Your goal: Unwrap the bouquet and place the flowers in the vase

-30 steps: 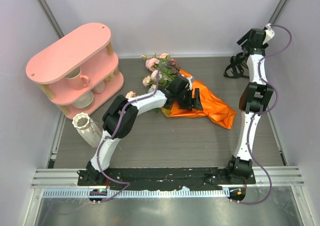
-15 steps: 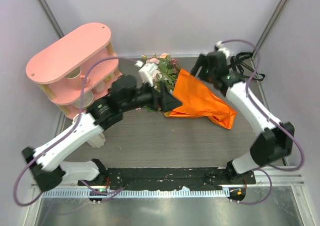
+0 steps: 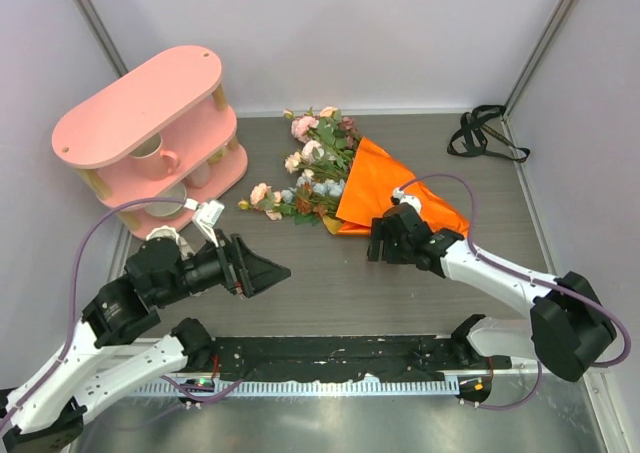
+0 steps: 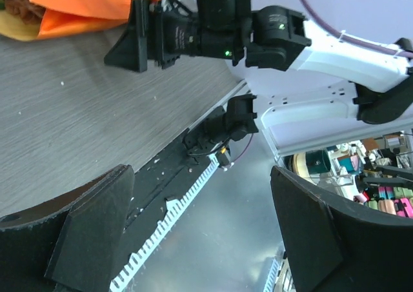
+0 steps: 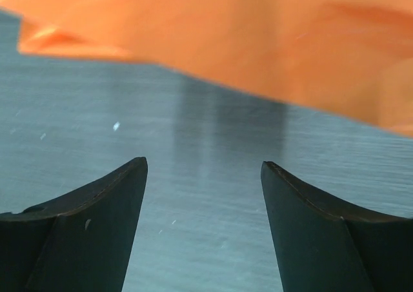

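Observation:
The bouquet lies at mid-table: its flowers [image 3: 310,173] fan out to the left of the bright orange wrap [image 3: 375,188]. My right gripper [image 3: 380,243] is low at the wrap's near edge, open and empty. In the right wrist view only bare table shows between its fingers [image 5: 97,227], with the orange wrap [image 5: 258,47] just ahead. My left gripper [image 3: 262,271] hovers open and empty at front left, well short of the bouquet. The left wrist view looks across at the right gripper [image 4: 139,37]. My left arm mostly covers the vase; a bit of its rim [image 3: 162,235] peeks out.
A pink two-tier shelf [image 3: 150,123] holding white mugs stands at back left. A loose black ribbon [image 3: 480,133] lies at back right. The black base rail [image 3: 340,351] runs along the near edge. Walls enclose the table on three sides.
My left arm has pulled back from the bouquet to the front left and opened wider. My right arm swung from the back corner down to the wrap's near edge. More flowers now show.

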`<state>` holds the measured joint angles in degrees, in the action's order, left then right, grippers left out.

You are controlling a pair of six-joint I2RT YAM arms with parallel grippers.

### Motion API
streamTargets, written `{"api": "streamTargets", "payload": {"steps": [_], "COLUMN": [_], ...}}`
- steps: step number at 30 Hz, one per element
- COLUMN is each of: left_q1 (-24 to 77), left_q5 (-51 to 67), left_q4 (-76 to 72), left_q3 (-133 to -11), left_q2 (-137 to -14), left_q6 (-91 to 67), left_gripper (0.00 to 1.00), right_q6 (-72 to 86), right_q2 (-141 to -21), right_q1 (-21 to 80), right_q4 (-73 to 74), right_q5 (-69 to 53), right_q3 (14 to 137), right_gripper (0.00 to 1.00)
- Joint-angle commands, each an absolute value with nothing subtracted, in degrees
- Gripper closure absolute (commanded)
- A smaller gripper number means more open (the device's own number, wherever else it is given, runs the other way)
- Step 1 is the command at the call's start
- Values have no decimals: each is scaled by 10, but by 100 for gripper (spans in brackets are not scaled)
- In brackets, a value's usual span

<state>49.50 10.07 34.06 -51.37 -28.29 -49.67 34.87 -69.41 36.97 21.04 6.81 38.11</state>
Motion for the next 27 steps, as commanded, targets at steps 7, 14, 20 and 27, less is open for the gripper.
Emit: {"api": "streamTargets", "payload": {"steps": [7, 14, 20, 27], "left_q1": [497, 497, 497, 496], "left_q5": [119, 148, 161, 129], "left_q4": [346, 329, 306, 298], "left_q3": [-542, -599, -597, -653], "left_q2": [-388, -471, -497, -629], "left_q6": [-484, -467, -466, -414], "left_gripper": [10, 10, 11, 11], "right_q6": [299, 187, 148, 273], "right_q2": [-740, -867, -961, -827], "right_q1": [253, 135, 116, 117], "right_q4": [169, 37, 94, 125], "right_q5": [294, 319, 374, 170], "right_q3": [506, 610, 741, 671], "right_gripper": [20, 20, 16, 17]}}
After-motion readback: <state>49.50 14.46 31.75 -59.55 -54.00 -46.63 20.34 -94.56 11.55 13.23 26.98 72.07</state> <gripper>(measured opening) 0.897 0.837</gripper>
